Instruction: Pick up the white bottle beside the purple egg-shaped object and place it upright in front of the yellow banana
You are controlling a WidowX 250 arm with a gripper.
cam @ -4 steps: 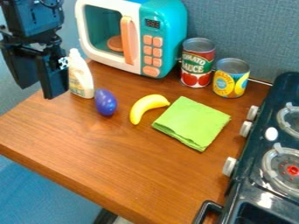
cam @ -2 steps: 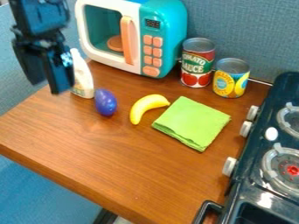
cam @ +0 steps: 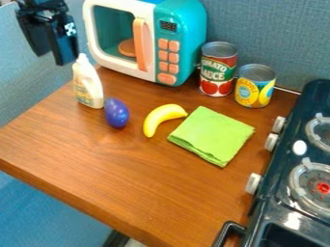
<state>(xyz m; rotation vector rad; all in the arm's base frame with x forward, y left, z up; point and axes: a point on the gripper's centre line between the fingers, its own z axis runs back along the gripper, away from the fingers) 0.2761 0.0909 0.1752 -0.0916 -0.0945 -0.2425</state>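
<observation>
The gripper had moved about level over the last moments, first edging a little to the right in the view, then drawing clear toward the upper left corner. Earlier it had covered part of the bottle; now the bottle's whole side showed, standing upright just where it had stood. Nothing had come away with the jaws, so the move looked like a retreat from the bench rather than a lift, and any grasp from there would have called for a fresh approach downward.

The jaws stood a little apart, pointing down, with nothing between them. The bottle was the thing nearest to them, below and slightly to the right in the view, its cap close to the nearer tip; how much depth separated the two I could not tell.

Just right of the bottle lay the purple toy, then the banana and the green cloth, none of them shifted. The microwave stood behind, with the tomato can and the pineapple can side by side to its right. The stove ran along the right edge.
</observation>
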